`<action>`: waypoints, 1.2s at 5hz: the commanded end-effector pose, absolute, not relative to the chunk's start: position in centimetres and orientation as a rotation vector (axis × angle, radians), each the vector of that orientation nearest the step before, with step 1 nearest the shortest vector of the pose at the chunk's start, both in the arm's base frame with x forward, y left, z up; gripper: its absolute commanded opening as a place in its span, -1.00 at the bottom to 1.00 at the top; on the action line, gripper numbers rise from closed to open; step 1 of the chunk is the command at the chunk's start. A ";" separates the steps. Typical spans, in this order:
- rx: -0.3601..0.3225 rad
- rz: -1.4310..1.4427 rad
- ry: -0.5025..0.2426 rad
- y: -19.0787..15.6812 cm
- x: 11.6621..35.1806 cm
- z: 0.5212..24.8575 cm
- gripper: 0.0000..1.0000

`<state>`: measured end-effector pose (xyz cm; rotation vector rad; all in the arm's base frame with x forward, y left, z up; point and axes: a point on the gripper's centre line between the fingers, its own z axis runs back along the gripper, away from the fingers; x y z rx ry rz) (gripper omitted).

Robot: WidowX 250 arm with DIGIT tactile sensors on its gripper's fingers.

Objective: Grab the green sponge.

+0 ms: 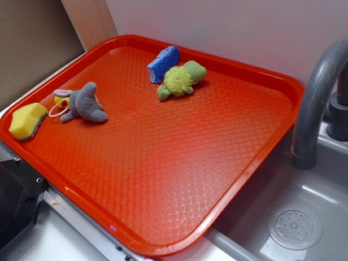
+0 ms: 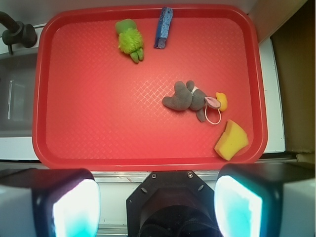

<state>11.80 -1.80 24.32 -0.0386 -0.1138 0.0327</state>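
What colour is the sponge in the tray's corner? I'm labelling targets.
The green sponge is mostly yellow, with a thin dark grey-green edge; exterior view shows it best.

The exterior view looks down at a slant from beside the sink, close over the red tray [image 1: 261, 157], faucet [image 1: 315, 103] at three o'clock. The wrist view looks straight down from high above, tool [image 2: 158, 205] at six o'clock. Both share the whole tray.

No text, label, brand, number or sign can be read in either view. The red tray [image 1: 255, 163] shows only an embossed diamond texture, and the sink's drain cover [image 1: 294, 227] bears plain raised dots rather than any letters.
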 end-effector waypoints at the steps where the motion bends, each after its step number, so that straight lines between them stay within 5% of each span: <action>1: -0.039 0.033 -0.114 -1.8 11.8 24.3 1.00; 2: -0.008 0.161 -0.067 0.0 12.1 19.5 1.00; 3: 0.050 0.330 -0.105 3.3 11.5 16.3 1.00; 6: 0.162 0.428 -0.077 9.0 10.2 9.0 1.00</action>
